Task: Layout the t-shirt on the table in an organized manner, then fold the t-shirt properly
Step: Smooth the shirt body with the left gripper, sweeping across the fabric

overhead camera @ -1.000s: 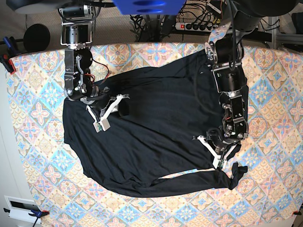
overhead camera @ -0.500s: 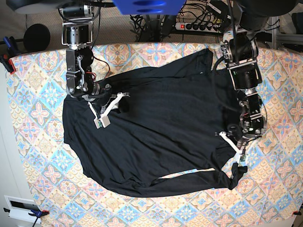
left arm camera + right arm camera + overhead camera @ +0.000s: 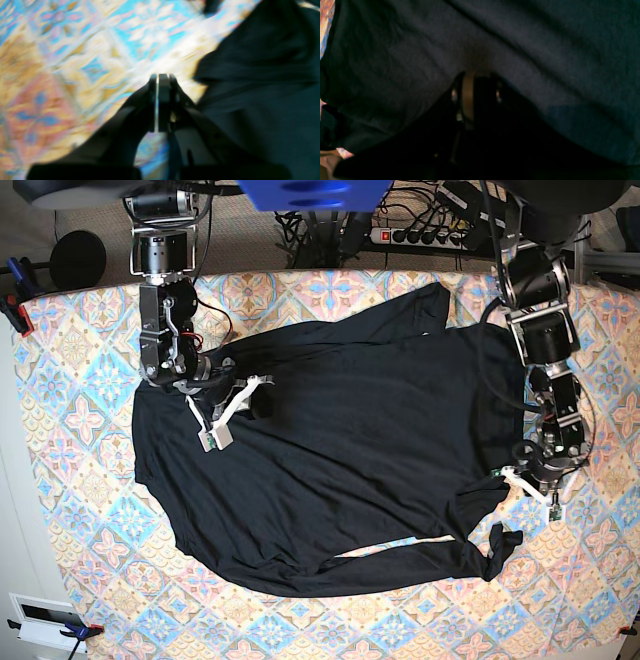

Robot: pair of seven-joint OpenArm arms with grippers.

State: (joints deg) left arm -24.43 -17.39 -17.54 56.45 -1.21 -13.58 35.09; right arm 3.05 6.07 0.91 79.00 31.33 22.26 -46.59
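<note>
The black t-shirt [image 3: 340, 460] lies spread over the patterned table [image 3: 80, 410], one long sleeve running along its front edge to a bunched cuff [image 3: 500, 552]. My right gripper [image 3: 256, 396] hangs over the shirt's upper left part and is slightly open; in the right wrist view its fingers [image 3: 468, 95] are over the dark t-shirt [image 3: 545, 50]. My left gripper [image 3: 530, 485] hangs just past the shirt's right edge. In the left wrist view it [image 3: 160, 80] is shut over the bare table [image 3: 75, 62], the t-shirt [image 3: 262, 87] beside it, nothing seen between its pads.
A power strip [image 3: 425, 235] and cables lie behind the table's far edge. A black round object [image 3: 78, 258] and clamps [image 3: 18, 310] sit at the back left. A white box [image 3: 45, 620] is by the front left corner.
My left arm has swung right, from over the shirt's lower right part to just beyond its right edge. The right gripper has barely moved.
</note>
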